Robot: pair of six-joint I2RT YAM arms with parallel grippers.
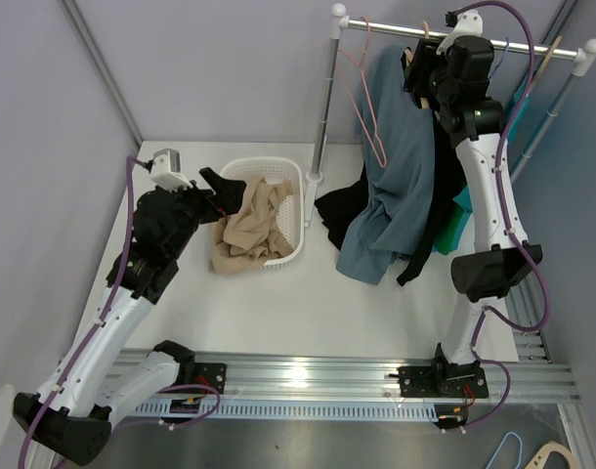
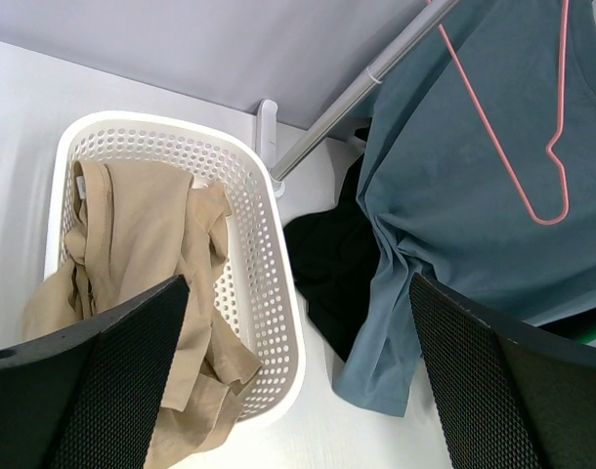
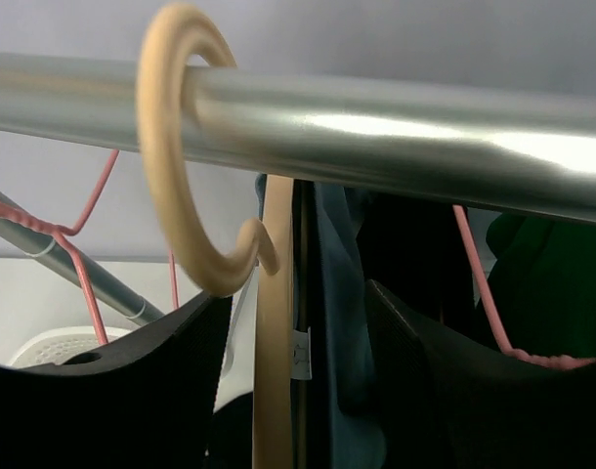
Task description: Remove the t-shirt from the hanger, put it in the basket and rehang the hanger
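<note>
The blue t-shirt (image 1: 401,166) hangs on a tan hanger (image 3: 186,147) hooked over the steel rail (image 1: 396,29), its hem draped down to the table. My right gripper (image 1: 425,73) is up at the rail, at the shirt's collar. In the right wrist view its jaws (image 3: 296,298) stand open on either side of the hanger's neck and the collar (image 3: 337,322), with a gap showing on the left side. My left gripper (image 1: 220,192) hovers wide open over the basket, holding nothing; the shirt (image 2: 474,176) shows to its right.
A white perforated basket (image 1: 293,210) holds a beige garment (image 1: 254,225). A black garment (image 1: 342,205) lies at the rack's foot. An empty pink wire hanger (image 1: 366,107) hangs left of the shirt. Green cloth (image 1: 459,220) and more hangers (image 1: 542,59) sit to the right.
</note>
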